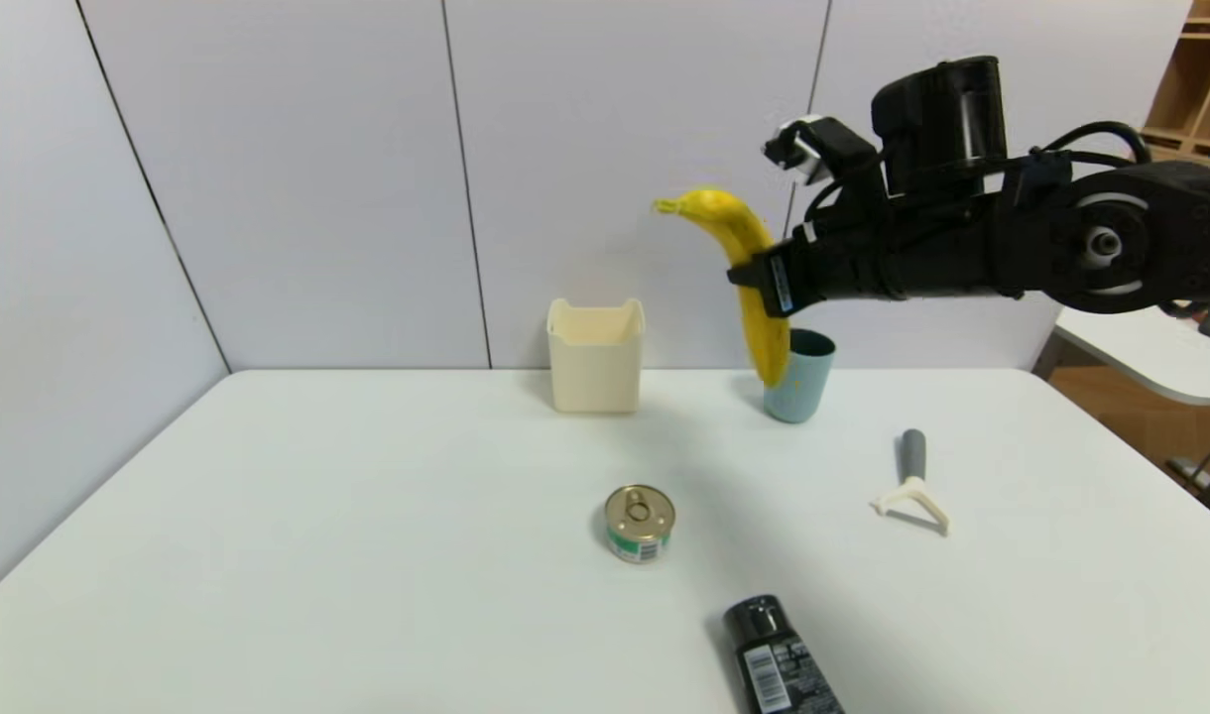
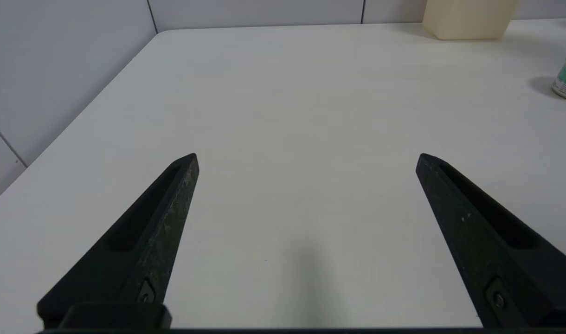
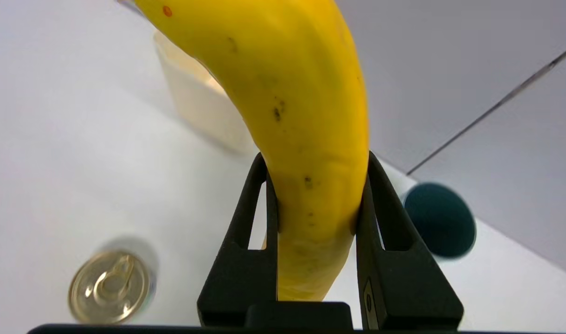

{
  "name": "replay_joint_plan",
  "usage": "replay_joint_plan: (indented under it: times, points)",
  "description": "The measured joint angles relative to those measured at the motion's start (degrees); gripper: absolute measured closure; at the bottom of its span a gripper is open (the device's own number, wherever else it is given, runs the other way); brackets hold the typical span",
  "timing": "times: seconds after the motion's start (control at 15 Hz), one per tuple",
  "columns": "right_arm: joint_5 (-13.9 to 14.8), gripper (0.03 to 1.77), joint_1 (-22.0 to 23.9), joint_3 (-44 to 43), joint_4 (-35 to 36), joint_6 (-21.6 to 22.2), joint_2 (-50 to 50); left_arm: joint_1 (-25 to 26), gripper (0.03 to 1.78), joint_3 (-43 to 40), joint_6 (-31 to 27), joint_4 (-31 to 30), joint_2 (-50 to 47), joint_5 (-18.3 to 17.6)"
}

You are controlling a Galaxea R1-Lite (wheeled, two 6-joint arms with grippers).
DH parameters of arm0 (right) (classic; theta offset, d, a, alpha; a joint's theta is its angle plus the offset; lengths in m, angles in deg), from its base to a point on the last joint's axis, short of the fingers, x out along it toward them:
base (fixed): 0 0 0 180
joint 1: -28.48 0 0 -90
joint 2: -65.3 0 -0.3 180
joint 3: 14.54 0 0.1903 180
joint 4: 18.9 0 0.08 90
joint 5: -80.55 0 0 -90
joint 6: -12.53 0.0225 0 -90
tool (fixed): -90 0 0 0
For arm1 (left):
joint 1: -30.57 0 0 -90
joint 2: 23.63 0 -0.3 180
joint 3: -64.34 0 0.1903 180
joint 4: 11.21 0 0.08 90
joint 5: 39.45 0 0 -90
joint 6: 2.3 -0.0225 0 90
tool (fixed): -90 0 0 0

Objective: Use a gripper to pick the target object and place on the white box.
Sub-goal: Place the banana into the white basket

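My right gripper is shut on the yellow banana, holding it high above the table, nearly upright with its stem end up and toward the left. In the right wrist view the banana fills the gap between the black fingers. The cream-white box stands at the back of the table, to the left of and below the banana; it also shows behind the banana and far off in the left wrist view. My left gripper hangs open over bare table, out of the head view.
A teal cup stands right behind the banana's lower end. A gold-topped can, a peeler with a grey handle and a black tube with a barcode lie on the white table.
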Motion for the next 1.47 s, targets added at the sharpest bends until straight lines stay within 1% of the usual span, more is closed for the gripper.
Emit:
replay_joint_plan:
  times: [0.13, 0.33, 0.53, 0.73, 1.0, 1.13, 1.33, 1.47]
  points:
    - [0.8, 1.34, -0.2, 0.7, 2.1, 0.3, -1.0, 0.0, 0.12, 0.0, 0.0, 0.0, 0.0, 0.0]
    - [1.4, 1.34, -0.5, 2.6, 8.1, 0.1, -1.9, 0.0, 0.12, 0.0, 0.0, 0.0, 0.0, 0.0]
    - [1.4, 1.34, -1.1, 0.5, 10.4, 0.1, -3.3, 0.0, 0.12, 0.0, 0.0, 0.0, 0.0, 0.0]
    - [1.4, 1.34, -2.3, -6.2, 10.9, 0.8, -5.5, 0.0, 0.12, 0.0, 0.0, 0.0, 0.0, 0.0]
    - [1.2, 1.34, -4.4, -18.0, 15.1, 4.3, -11.3, 0.0, 0.12, 0.0, 0.0, 0.0, 0.0, 0.0]
    - [0.3, 1.34, -5.3, -20.8, 18.9, 5.0, -14.8, 0.0, 0.12, 0.0, 0.0, 0.0, 0.0, 0.0]
    - [-3.0, 1.34, -5.6, -21.8, 26.0, 6.0, -19.9, 0.0, 0.12, 0.0, 0.0, 0.0, 0.0, 0.0]
    - [-4.7, 1.34, -5.8, -22.0, 29.4, 6.3, -23.4, 0.0, 0.12, 0.0, 0.0, 0.0, 0.0, 0.0]
